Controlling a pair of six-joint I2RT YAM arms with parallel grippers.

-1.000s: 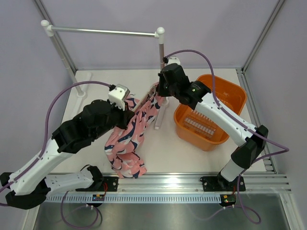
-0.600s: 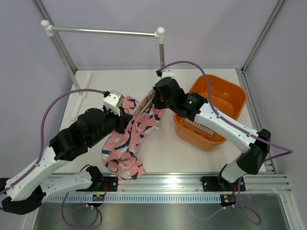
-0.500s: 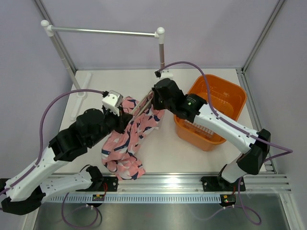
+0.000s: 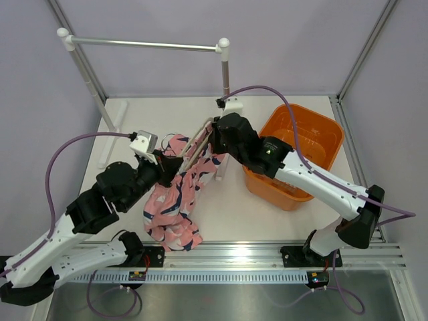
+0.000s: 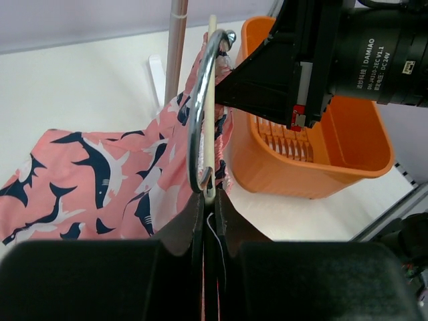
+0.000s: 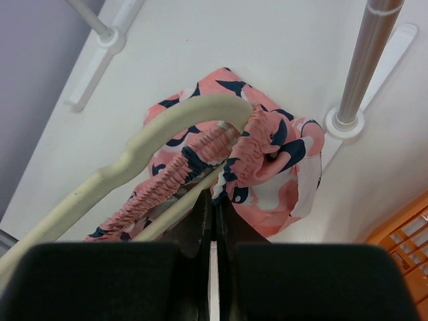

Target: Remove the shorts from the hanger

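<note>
Nearest the arm bases, the loose lower part of the shorts (image 4: 175,200) lies crumpled on the table (image 4: 267,214) close to its front edge, and the rest of the cloth rises from there to the hanger (image 4: 195,144). The hanger is clear of the table and tilted, running from the left gripper (image 4: 168,168) up and away to the right gripper (image 4: 212,137). In the left wrist view the left gripper is clenched on the near end of the hanger, where the cream bar and the bright metal hook (image 5: 197,114) meet at its fingertips. The printed cloth spreads to the left of it. In the right wrist view the elastic waistband of the shorts is gathered around the curved cream end of the hanger, so the garment is not yet off. The right gripper is clenched tight just below that end. Whether it pinches cloth, the hanger's bar or both cannot be told. To the right, just beyond the right gripper, stands an orange basket (image 4: 321,124), apart from the shorts. At the back of the table is the grey rail stand (image 4: 225,73); its upright post is close behind the right gripper, and nothing hangs on its top rail.
</note>
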